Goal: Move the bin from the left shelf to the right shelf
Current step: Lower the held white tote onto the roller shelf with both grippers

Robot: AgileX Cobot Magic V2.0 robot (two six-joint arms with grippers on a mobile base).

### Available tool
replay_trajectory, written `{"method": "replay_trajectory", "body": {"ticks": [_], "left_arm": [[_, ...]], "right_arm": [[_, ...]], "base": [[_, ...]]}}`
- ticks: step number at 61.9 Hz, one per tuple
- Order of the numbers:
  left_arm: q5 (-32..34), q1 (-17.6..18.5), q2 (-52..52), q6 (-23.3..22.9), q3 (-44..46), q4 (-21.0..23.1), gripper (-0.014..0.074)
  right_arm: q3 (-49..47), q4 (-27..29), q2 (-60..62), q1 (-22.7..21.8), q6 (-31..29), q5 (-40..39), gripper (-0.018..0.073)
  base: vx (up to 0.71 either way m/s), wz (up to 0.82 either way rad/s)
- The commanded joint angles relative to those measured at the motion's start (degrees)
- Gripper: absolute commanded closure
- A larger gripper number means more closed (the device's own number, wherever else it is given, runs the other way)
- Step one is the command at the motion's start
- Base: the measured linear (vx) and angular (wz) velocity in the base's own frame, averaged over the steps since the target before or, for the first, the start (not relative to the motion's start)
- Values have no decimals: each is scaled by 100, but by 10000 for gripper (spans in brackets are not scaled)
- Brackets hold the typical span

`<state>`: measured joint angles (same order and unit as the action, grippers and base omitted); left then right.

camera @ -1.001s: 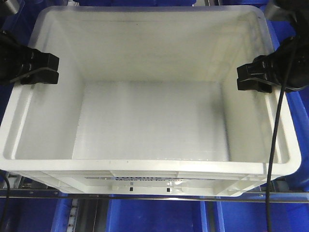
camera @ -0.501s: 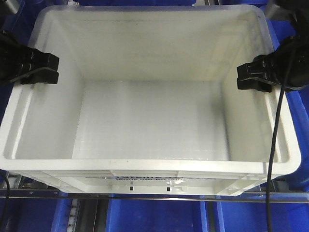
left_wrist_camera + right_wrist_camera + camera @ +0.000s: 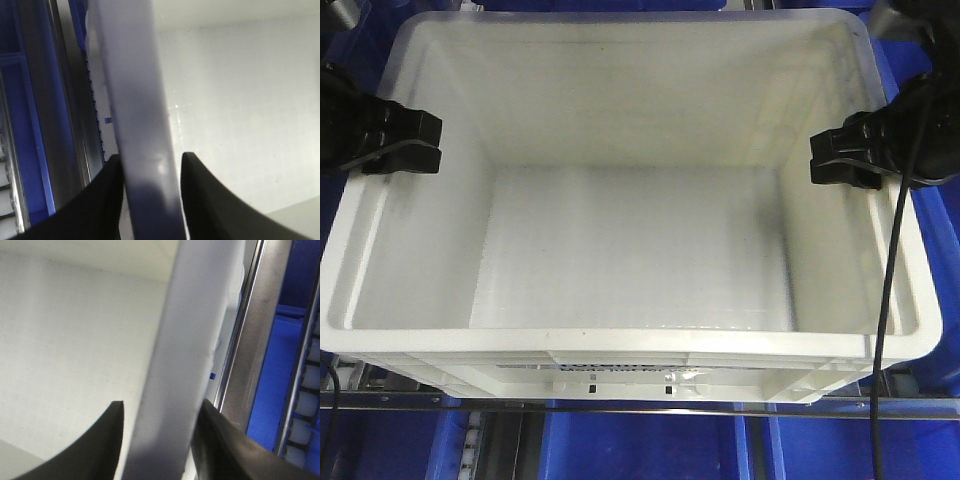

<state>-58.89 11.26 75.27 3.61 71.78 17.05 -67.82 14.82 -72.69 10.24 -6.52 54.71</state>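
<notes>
Left gripper [image 3: 420,142] clamps the left wall of the bin [image 3: 620,342]; right gripper [image 3: 830,160] clamps the right wall. Front view shows the whole white bin above blue bins [image 3: 640,450] and a metal rail [image 3: 440,405]. Only the wrist views show each rim pinched between both fingers [image 3: 95,200].

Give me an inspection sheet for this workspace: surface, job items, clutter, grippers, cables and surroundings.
Surface: metal rail under the bin's near edge.
Job's things: white bin, upright, empty.
Clutter: nothing seen.
Grippers: left gripper and right gripper each straddle a side wall of the bin, apparently shut on it.
Cables: black cable hangs from the right gripper across the bin's right rim.
Surroundings: blue bins around the white one.
</notes>
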Motion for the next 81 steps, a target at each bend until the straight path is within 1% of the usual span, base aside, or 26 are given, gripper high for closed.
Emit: {"method": "replay_trajectory", "body": {"ticks": [1, 13, 22, 35, 46, 51, 67, 81], "left_arm": [[509, 36, -245, 277, 301, 244, 601], [721, 36, -197, 277, 301, 244, 601], [715, 36, -61, 277, 301, 244, 601], [1022, 36, 35, 320, 296, 244, 601], [1143, 36, 54, 325, 296, 233, 601], [1203, 36, 54, 325, 296, 143, 601], [1216, 36, 101, 325, 296, 127, 601], [1091, 36, 249, 325, 296, 120, 601]], "right_arm": [[-196, -66, 138, -36, -71, -786, 564], [-196, 64, 79, -36, -91, -1069, 564], [-196, 72, 21, -36, -91, -1176, 564], [-196, 67, -94, -36, -113, -1235, 564], [-196, 73, -157, -36, -118, -1289, 564], [-196, 73, -157, -36, -118, -1335, 564], [-196, 72, -157, -36, -265, -1501, 564], [-196, 72, -157, -36, -265, -1501, 564]], "base": [[0, 0], [0, 0], [0, 0], [0, 0], [0, 0], [0, 0], [0, 0], [0, 0]]}}
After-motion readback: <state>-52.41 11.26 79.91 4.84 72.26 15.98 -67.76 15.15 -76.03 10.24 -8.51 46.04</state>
